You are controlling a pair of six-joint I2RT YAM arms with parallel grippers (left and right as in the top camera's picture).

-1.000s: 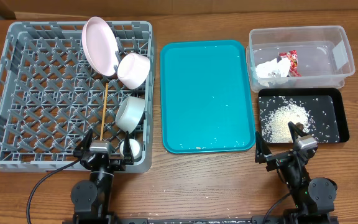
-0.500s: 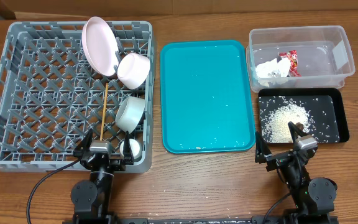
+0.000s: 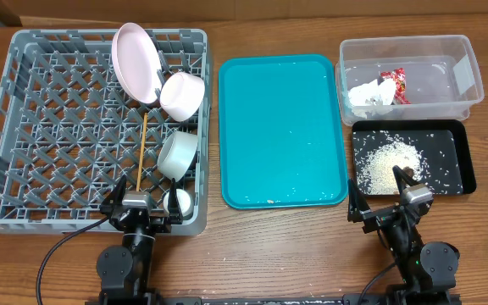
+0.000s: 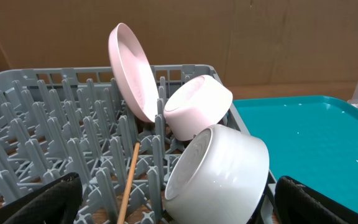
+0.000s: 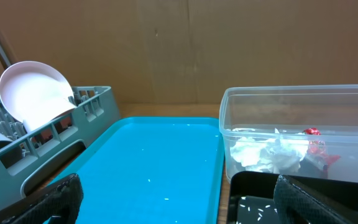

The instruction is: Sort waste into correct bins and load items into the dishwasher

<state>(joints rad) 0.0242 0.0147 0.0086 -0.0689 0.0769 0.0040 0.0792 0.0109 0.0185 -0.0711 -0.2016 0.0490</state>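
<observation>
The grey dish-rack crate (image 3: 49,135) holds the pinkish plate (image 3: 135,61) on edge, two white bowls (image 3: 183,93) (image 3: 178,154), a small white cup (image 3: 180,202) and wooden chopsticks (image 3: 142,152). The clear tub (image 3: 464,72) holds the crumpled white paper (image 3: 368,95) and red-and-white wrapper (image 3: 395,85). The black tray (image 3: 456,169) holds rice grains (image 3: 388,163). My left gripper (image 3: 139,206) is open at the crate's near edge; its wrist view shows the plate (image 4: 132,71), both bowls (image 4: 197,106) (image 4: 219,174) and a chopstick (image 4: 128,183). My right gripper (image 3: 394,203) is open and empty at the black tray's near edge.
The teal serving tray (image 3: 282,127) lies between crate and bins, with a few stray rice grains; it also shows in the right wrist view (image 5: 148,174), beside the clear tub (image 5: 297,102). The wooden table (image 3: 269,254) runs along the front.
</observation>
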